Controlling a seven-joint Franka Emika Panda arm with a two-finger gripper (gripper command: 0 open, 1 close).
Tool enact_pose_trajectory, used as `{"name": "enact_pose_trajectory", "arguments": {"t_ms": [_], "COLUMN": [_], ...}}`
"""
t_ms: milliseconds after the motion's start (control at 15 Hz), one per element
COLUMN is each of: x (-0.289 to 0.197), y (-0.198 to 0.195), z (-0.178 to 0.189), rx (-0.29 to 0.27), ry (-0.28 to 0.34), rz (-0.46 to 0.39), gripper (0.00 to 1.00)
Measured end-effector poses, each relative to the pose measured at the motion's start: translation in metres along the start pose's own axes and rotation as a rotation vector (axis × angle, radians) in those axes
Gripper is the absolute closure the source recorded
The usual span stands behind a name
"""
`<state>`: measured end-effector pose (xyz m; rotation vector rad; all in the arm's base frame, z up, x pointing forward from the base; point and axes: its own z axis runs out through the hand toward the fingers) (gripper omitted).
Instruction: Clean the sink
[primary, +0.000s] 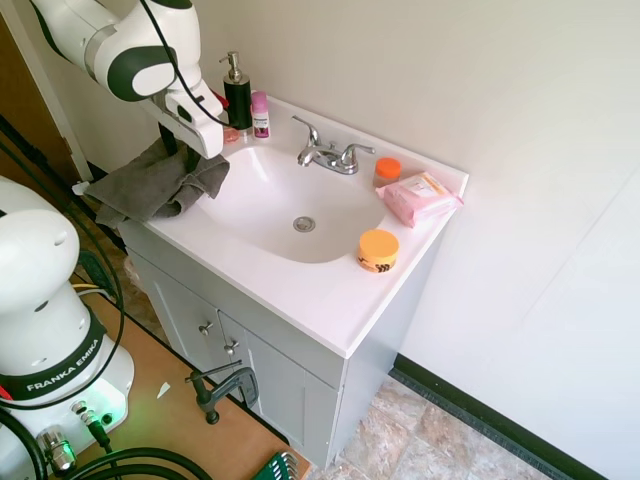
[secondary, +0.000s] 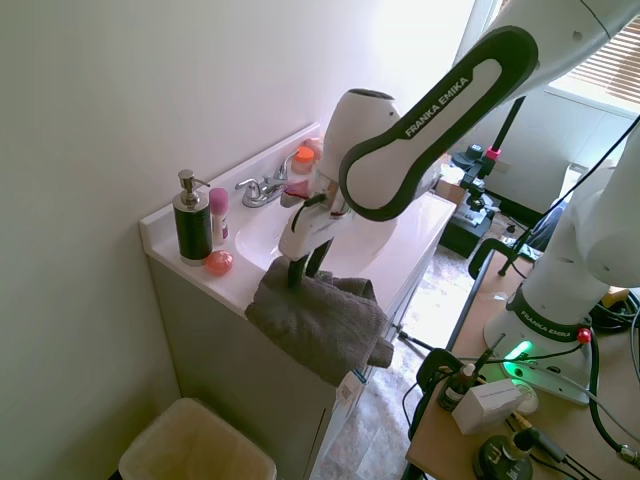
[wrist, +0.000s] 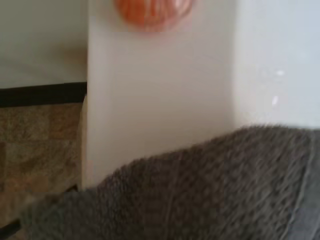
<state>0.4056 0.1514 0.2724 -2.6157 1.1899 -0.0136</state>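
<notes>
The sink (primary: 262, 196) is a white oval basin set in a white vanity top, with a round chrome drain (primary: 304, 224) and a chrome two-handle faucet (primary: 328, 155). A grey towel (primary: 150, 185) lies over the vanity's left edge and hangs down the cabinet side (secondary: 320, 320). My gripper (primary: 185, 155) points down right at the towel's top fold, beside the basin's left rim (secondary: 305, 272). Grey towel cloth (wrist: 210, 190) fills the lower part of the wrist view.
A black soap dispenser (primary: 238, 95), a pink bottle (primary: 260, 115) and a small orange round object (secondary: 218, 263) stand at the back left corner. On the right rim sit an orange jar (primary: 378, 250), a smaller orange-lidded jar (primary: 387, 170) and a pink wipes pack (primary: 420, 197). A bin (secondary: 195, 445) stands below.
</notes>
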Motion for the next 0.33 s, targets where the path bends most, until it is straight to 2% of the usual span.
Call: {"name": "enact_pose_trajectory", "arguments": {"t_ms": [200, 333], "x": [0.027, 0.047], "y": [-0.011, -0.005], "z": [-0.057, -0.087], "rx": [0.056, 0.060], "ry": [0.014, 0.044], "rz": [0.020, 0.018], "gripper": [0.00, 0.00]}}
